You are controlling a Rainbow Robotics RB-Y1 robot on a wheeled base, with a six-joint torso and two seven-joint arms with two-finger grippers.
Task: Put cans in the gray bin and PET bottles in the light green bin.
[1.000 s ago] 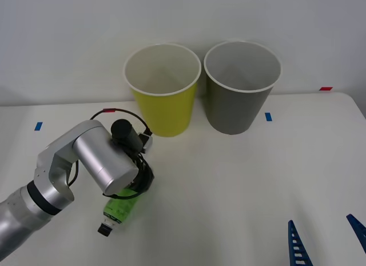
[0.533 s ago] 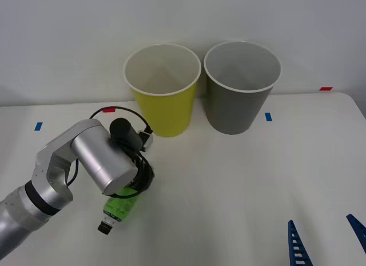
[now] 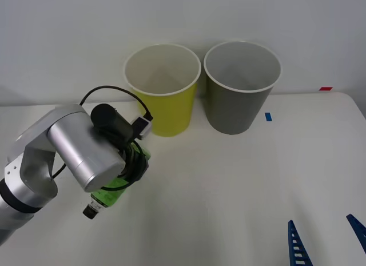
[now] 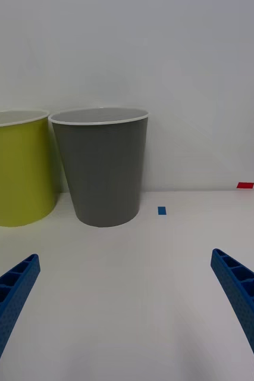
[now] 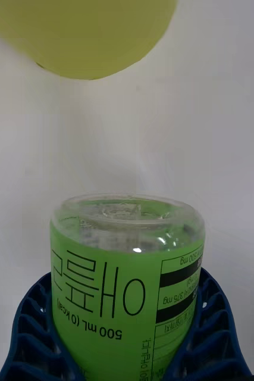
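Front view: the left arm reaches over the left part of the white bench (image 3: 240,180), its silver wrist covering most of the left hand (image 3: 114,183). A green bottle (image 3: 108,193) sticks out from under that wrist, tilted, with its dark cap (image 3: 90,211) pointing toward the near left corner of the bench; whether the cap end touches the bench or hangs just above it I cannot tell. At the far edge of the bench two bins stand upright side by side, just apart: the light green bin (image 3: 164,94) on the left and the gray bin (image 3: 240,88) on the right, both with white rims. The bottle is near the light green bin, on its near left side, and outside both bins. The right hand (image 3: 326,240) sits at the near right corner, its two blue fingers spread apart with nothing between them.

Right wrist view: the blue fingers (image 4: 8,297) stand wide apart at the two corners, released. Beyond them the gray bin (image 4: 103,172) and the light green bin (image 4: 16,172) rest on the bench before a pale wall.

Left wrist view: the left hand (image 5: 127,333) is clenched around the bottle (image 5: 124,274), its blue fingers (image 5: 28,327) pressed against both sides of the green label. The bottle's clear bottom end faces away from the wrist, toward the light green bin (image 5: 85,36).
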